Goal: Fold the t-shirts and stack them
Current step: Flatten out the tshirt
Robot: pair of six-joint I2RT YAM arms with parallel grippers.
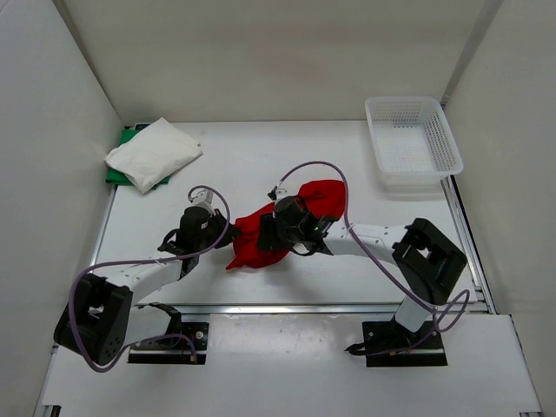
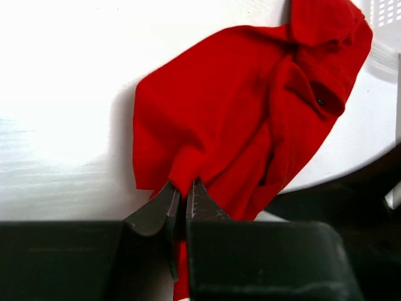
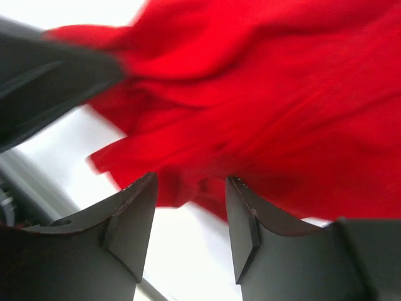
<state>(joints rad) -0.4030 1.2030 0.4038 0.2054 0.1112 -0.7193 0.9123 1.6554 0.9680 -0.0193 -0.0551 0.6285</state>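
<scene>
A crumpled red t-shirt (image 1: 261, 230) lies mid-table between the two arms. My left gripper (image 2: 183, 188) is shut on its near left edge, with red cloth (image 2: 238, 119) pinched between the jaws. Over the shirt's middle, my right gripper (image 3: 191, 182) stands open; its fingertips reach the red cloth (image 3: 282, 106) and some of it lies between the jaws. At the back left, a folded white t-shirt (image 1: 154, 153) lies on top of a green t-shirt (image 1: 127, 136), which shows only at its edges.
A white plastic mesh basket (image 1: 413, 139) stands at the back right. White walls close the table on three sides. In the top view the left gripper (image 1: 221, 233) and right gripper (image 1: 276, 228) are close together over the red shirt.
</scene>
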